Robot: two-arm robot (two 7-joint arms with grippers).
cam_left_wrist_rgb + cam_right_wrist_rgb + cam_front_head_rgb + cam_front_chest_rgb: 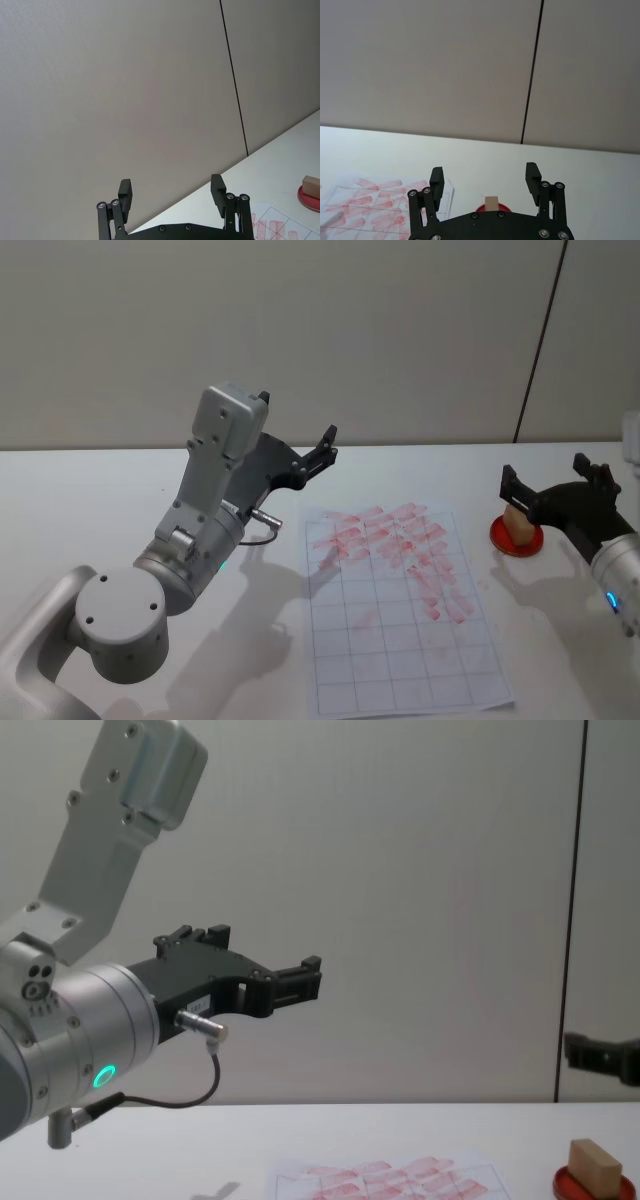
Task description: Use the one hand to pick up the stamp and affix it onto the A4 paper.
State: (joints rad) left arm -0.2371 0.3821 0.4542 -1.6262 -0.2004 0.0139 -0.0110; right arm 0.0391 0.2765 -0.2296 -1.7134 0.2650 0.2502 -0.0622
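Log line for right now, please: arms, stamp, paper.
right gripper: open, above stamp, not gripping | stamp: upright on red dish, right of A4 paper | left gripper: open, raised left of paper, idle

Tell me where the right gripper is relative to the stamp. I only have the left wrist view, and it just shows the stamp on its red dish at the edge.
Observer: The right gripper hangs open above the stamp, not touching it. The chest view shows a clear gap between them.
Operator: Any free cells on the paper?
Observer: Yes. On the A4 paper the red marks crowd the far rows, and the rows nearest the robot look blank.
Operator: And where does my left arm sit against the sheet?
Observer: The left gripper is raised off the table, just left of the paper's far corner.
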